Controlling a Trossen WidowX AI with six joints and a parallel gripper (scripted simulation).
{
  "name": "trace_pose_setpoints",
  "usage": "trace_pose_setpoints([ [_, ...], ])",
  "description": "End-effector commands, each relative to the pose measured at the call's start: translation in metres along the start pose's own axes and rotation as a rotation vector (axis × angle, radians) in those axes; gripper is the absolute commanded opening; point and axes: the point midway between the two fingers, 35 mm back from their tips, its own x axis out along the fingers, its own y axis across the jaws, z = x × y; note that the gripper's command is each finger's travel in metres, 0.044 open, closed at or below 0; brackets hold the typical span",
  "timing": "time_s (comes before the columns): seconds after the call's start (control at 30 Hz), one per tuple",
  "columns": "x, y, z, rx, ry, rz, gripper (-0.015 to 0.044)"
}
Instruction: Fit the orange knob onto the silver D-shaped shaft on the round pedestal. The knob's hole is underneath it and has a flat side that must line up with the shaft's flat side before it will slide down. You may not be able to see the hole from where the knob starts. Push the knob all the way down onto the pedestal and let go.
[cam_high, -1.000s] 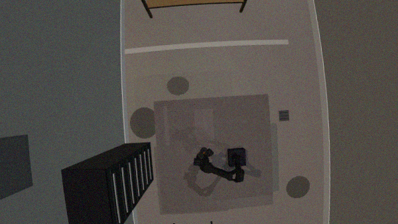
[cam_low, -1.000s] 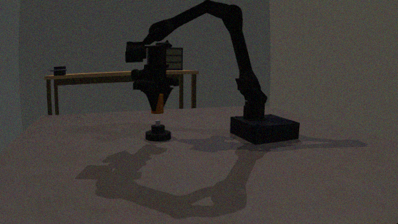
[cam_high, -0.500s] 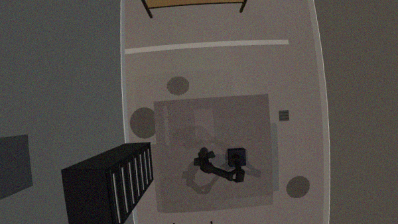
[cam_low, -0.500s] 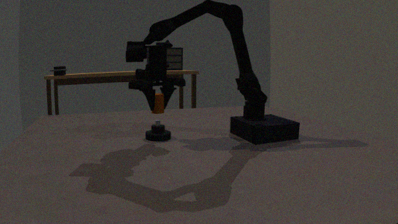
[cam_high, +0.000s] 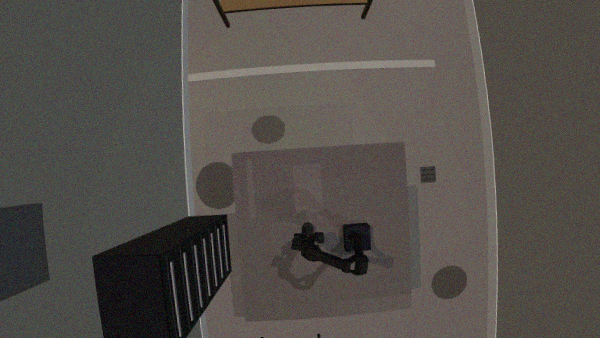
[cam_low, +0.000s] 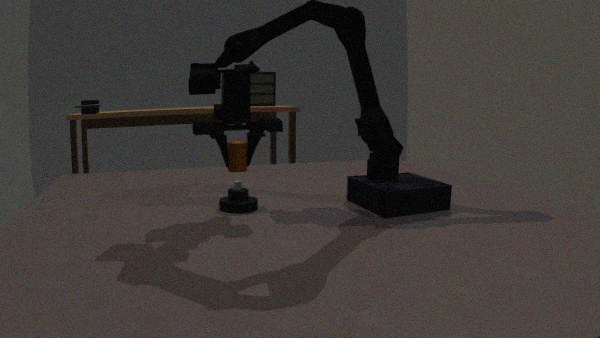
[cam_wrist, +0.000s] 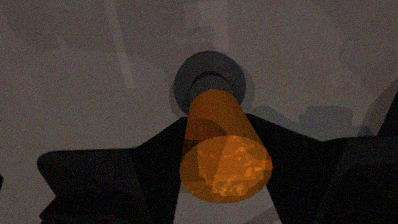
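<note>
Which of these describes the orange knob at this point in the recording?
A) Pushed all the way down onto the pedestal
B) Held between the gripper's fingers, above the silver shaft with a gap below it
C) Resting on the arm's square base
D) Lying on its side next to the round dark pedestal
B: the black parallel-jaw gripper grips the orange knob, and open space shows between its underside and the silver shaft.

Table beneath round pedestal (cam_low: 238, 205) (cam_wrist: 184, 80).
</note>
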Motion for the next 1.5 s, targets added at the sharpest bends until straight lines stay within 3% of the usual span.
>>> trace_pose_setpoints([
  [0.0,-0.002,0.002,0.0,0.09,-0.002,0.006,0.0],
  [0.43,-0.002,-0.001,0.001,0.387,-0.001,0.006,0.0],
  [0.9,0.024,-0.001,0.001,0.392,-0.001,0.006,0.0],
  [1.47,0.019,0.003,0.001,0.388,-0.001,0.006,0.0],
])
